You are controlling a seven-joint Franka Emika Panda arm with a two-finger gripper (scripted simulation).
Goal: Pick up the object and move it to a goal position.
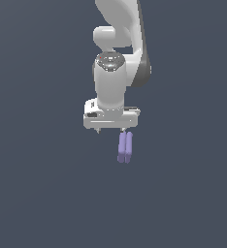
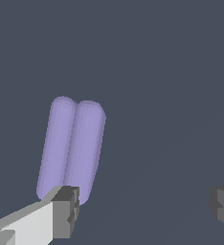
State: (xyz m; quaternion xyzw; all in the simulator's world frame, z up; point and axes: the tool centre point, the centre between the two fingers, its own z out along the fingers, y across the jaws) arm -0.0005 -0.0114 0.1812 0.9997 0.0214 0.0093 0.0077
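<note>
The object (image 1: 125, 147) is a small lavender-purple piece of two rounded bars joined side by side. In the exterior view it shows just below the gripper's white body, toward the exterior view's right. In the wrist view the object (image 2: 72, 148) lies on the plain dark grey surface, with one end next to one grey fingertip (image 2: 65, 210). The other fingertip (image 2: 223, 206) is far from it. My gripper (image 1: 111, 129) (image 2: 145, 208) is open wide and holds nothing. The object is off to one side of the gap, not centred between the fingers.
Only the plain dark grey surface (image 1: 42, 193) shows around the object. The white-grey arm (image 1: 116, 38) rises above the gripper at the top of the exterior view.
</note>
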